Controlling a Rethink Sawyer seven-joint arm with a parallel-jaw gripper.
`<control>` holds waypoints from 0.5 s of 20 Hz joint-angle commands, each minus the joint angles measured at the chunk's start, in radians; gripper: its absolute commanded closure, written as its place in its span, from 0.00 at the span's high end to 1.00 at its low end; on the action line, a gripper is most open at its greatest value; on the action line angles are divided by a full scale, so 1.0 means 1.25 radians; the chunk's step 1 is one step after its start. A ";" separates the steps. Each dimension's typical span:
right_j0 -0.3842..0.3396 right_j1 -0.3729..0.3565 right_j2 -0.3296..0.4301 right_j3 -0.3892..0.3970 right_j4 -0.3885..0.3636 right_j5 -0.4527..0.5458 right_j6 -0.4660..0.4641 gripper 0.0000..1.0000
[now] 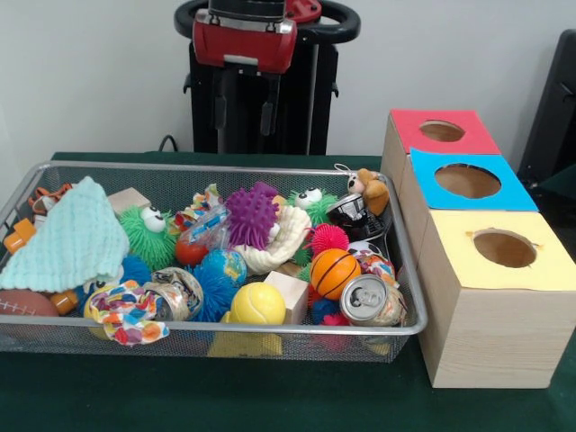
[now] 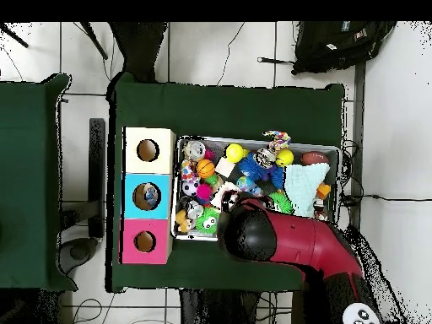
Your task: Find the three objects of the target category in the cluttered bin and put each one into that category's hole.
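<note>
The wire mesh bin (image 1: 207,331) is packed with toys; it also shows in the overhead view (image 2: 253,139). One clear creased bottle with a blue and red label (image 1: 205,225) lies half buried near the bin's middle. Other bottles are hidden. The hole in the blue panel (image 1: 467,181) is the middle one of the wooden box beside the bin. In the overhead view something pale and bluish shows inside it (image 2: 148,196). My gripper (image 1: 244,121) hangs open and empty above the bin's far rim. In the overhead view the arm (image 2: 295,240) hides it.
The red-panelled hole (image 1: 442,131) and the yellow-panelled hole (image 1: 504,247) flank the blue one. Metal cans (image 1: 369,300) (image 1: 175,292), a mint cloth (image 1: 67,238), a toy basketball (image 1: 335,273), a yellow ball (image 1: 257,303) and spiky toys fill the bin.
</note>
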State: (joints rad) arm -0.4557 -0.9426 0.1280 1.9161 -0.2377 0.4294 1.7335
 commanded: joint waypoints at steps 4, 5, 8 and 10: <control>-0.029 0.054 0.029 0.013 -0.009 -0.018 0.051 1.00; -0.034 0.066 0.034 0.004 -0.008 -0.015 0.046 1.00; -0.039 0.097 0.041 -0.017 -0.011 -0.028 0.043 1.00; -0.042 0.117 0.047 -0.029 -0.013 -0.041 0.042 1.00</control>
State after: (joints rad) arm -0.4780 -0.8852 0.1282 1.9068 -0.2375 0.4288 1.7335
